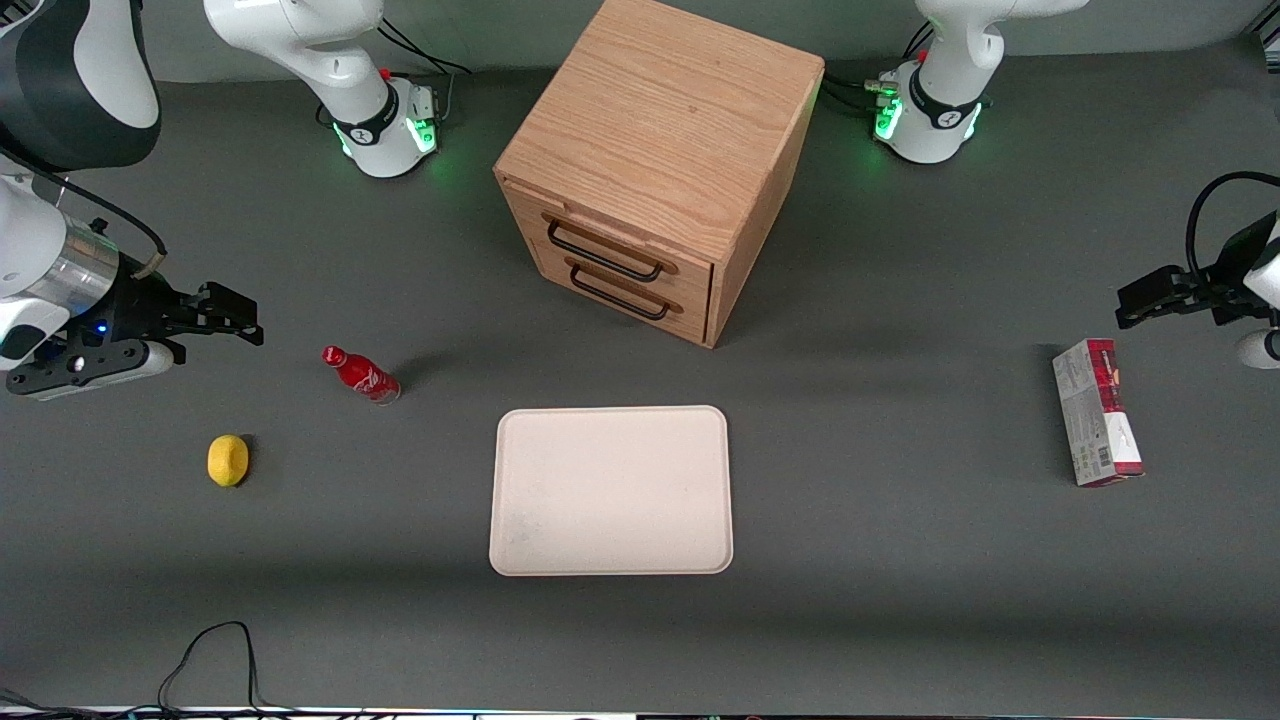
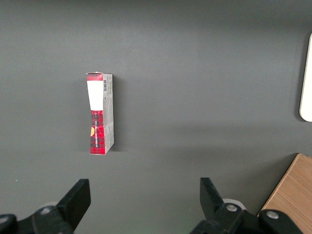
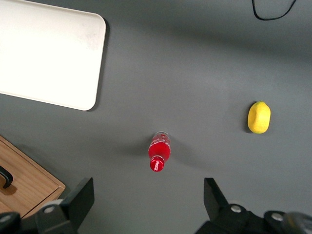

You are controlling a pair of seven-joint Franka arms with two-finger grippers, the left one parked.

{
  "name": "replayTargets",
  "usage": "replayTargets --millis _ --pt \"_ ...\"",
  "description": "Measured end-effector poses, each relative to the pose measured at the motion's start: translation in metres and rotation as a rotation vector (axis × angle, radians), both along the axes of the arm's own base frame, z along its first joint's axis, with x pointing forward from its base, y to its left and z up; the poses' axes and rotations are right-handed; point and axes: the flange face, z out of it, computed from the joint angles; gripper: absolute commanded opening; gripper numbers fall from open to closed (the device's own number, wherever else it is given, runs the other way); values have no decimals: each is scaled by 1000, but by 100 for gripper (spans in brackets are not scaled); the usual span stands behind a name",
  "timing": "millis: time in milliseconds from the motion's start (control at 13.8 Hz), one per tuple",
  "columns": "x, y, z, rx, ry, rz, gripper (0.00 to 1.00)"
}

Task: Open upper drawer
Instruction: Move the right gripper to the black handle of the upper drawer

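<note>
On the grey table the oak cabinet's upper drawer point(image 1: 600, 243) sat closed. Well apart, toward the working arm's end, the gripper point(image 1: 250, 318) hung with fingers spread above a red bottle point(image 1: 362, 374) — labelled Coca-Cola — and a lemon point(image 1: 228, 460). In front of the cabinet, a bare cream tray point(image 1: 611, 490).

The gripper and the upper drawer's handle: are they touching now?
Apart. The front view shows the gripper open over bare table near the red bottle, well clear of the upper drawer.
</note>
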Motion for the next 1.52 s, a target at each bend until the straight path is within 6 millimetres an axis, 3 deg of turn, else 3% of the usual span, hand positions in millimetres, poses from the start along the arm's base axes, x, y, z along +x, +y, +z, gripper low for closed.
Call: replayTargets --millis 870,1233,1523 --pt "1 3 8 0 6 26 100" --pt "-1 56 24 7 -9 120 100" --pt "-5 115 14 8 6 217 100"
